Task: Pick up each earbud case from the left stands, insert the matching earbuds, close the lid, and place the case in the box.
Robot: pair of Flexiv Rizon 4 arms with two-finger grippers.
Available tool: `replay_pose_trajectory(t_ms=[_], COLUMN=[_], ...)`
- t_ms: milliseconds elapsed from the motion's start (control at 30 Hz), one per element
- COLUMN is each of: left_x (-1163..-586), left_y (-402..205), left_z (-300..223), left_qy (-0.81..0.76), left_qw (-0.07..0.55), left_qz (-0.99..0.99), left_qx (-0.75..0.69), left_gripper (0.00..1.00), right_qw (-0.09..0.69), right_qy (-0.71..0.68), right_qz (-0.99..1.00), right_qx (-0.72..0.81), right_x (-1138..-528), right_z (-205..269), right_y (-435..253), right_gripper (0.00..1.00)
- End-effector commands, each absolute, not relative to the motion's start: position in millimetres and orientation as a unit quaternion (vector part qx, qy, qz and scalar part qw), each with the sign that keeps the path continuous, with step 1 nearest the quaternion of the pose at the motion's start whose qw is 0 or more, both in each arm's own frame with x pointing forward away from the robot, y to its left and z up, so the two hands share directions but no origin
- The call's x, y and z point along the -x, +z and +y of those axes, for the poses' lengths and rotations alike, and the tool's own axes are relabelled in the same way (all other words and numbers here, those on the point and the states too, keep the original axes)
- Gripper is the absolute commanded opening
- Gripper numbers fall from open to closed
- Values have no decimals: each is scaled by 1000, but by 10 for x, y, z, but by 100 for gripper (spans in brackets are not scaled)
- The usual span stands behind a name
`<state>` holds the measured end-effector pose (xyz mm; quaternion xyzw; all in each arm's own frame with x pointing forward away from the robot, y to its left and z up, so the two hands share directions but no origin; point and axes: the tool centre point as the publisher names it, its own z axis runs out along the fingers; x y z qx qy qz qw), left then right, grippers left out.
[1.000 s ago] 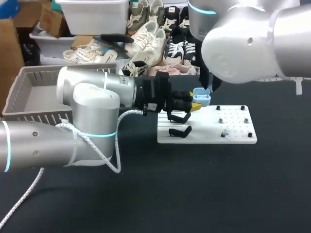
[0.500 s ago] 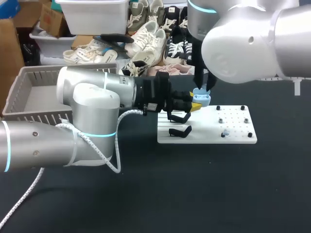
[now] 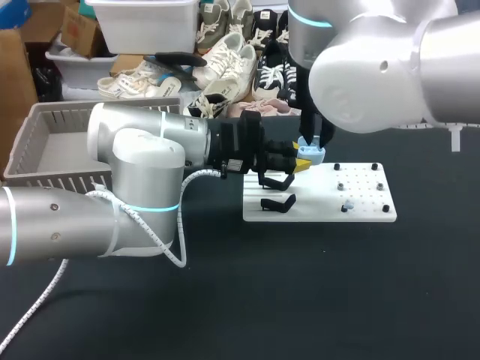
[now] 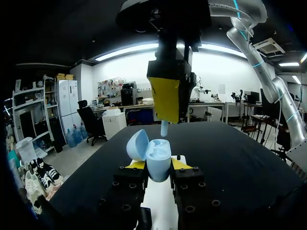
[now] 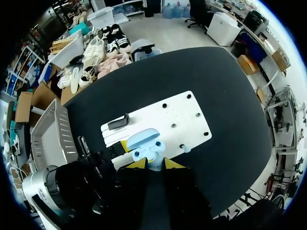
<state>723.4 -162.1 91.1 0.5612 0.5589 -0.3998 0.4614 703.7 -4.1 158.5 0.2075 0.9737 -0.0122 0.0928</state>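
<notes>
My left gripper (image 4: 154, 165) is shut on a light blue earbud case (image 4: 158, 158), which it holds upright with the lid (image 4: 137, 143) swung open. In the head view the case (image 3: 310, 154) hangs over the white board's back left part. My right gripper (image 4: 168, 98) stands straight above it, shut on a small pale earbud (image 4: 164, 128) whose tip hangs just over the case's open well. From the right wrist view the open case (image 5: 144, 143) lies directly under my right gripper (image 5: 154, 164).
The white pegged board (image 3: 367, 206) carries two black stands (image 3: 277, 202) at its left and another earbud (image 3: 347, 205) on a peg at its right. A grey slatted basket (image 3: 45, 142) sits at the far left, behind my left arm.
My right gripper has come down with the earbud, closer to the open case. The left arm and the case have kept still.
</notes>
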Motion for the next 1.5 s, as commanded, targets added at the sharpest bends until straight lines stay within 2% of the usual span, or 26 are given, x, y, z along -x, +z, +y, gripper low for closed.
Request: replay_pose_trajectory(t_ms=[33, 1500], left_x=[-7219, -7219], left_y=[905, 905], left_z=[-1620, -1620], left_qy=[-398, -398], left_qw=[464, 464], left_qz=[559, 559], left_qx=[-560, -560], left_gripper=[0, 0], right_qw=[94, 78], right_qy=[-15, -13], right_qz=[973, 976], right_qx=[-208, -204], right_x=[-7038, -7098], right_z=[-38, -72], right_y=[1573, 1459], right_gripper=[0, 0])
